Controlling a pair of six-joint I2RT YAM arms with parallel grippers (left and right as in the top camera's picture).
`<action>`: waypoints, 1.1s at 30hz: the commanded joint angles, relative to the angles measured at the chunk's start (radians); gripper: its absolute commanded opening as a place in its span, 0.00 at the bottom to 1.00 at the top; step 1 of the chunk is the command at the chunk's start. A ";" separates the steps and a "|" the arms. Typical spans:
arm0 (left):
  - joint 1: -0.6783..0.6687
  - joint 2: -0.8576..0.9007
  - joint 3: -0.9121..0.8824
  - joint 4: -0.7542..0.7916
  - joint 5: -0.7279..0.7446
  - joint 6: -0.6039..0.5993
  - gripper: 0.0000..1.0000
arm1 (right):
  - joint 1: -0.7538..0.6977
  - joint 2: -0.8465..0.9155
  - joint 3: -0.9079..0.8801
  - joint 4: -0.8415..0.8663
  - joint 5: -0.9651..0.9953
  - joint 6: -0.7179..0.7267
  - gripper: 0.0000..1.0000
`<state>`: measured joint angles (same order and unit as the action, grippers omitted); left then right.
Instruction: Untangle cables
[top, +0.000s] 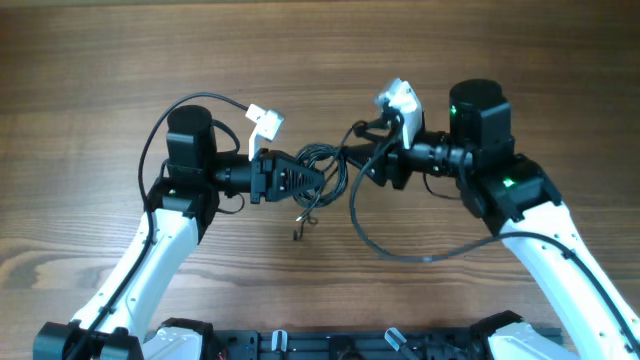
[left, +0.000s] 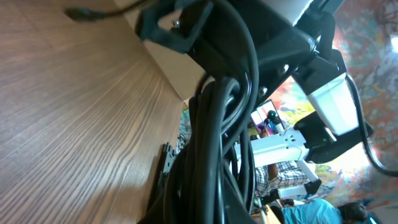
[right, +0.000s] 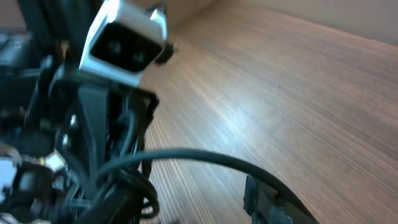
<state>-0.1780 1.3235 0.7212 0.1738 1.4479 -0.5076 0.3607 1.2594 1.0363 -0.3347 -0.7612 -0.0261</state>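
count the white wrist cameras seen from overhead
2. One white camera sits on the left arm, upper left of the cable tangle; the other on the right arm, upper right of it. None appears hidden.

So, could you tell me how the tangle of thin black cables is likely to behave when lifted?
Probably floppy: the cables bunch in loose curls, and one loose end trails out below. Likely light, since each strand is very thin. The crossed loops may well snag rather than slide apart.
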 joint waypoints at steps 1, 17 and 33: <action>-0.039 -0.014 0.003 0.003 0.013 -0.002 0.04 | 0.021 0.073 0.003 0.068 0.007 0.140 0.54; -0.048 -0.014 0.003 0.060 0.013 -0.002 0.04 | -0.280 0.212 0.003 -0.052 0.634 0.325 0.59; -0.048 -0.014 0.003 -0.120 -0.286 0.046 0.04 | -0.316 0.214 0.003 -0.085 -0.206 -0.157 1.00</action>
<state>-0.2218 1.3273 0.7200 0.0986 1.2266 -0.5167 0.0467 1.4570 1.0363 -0.4229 -0.6800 0.0814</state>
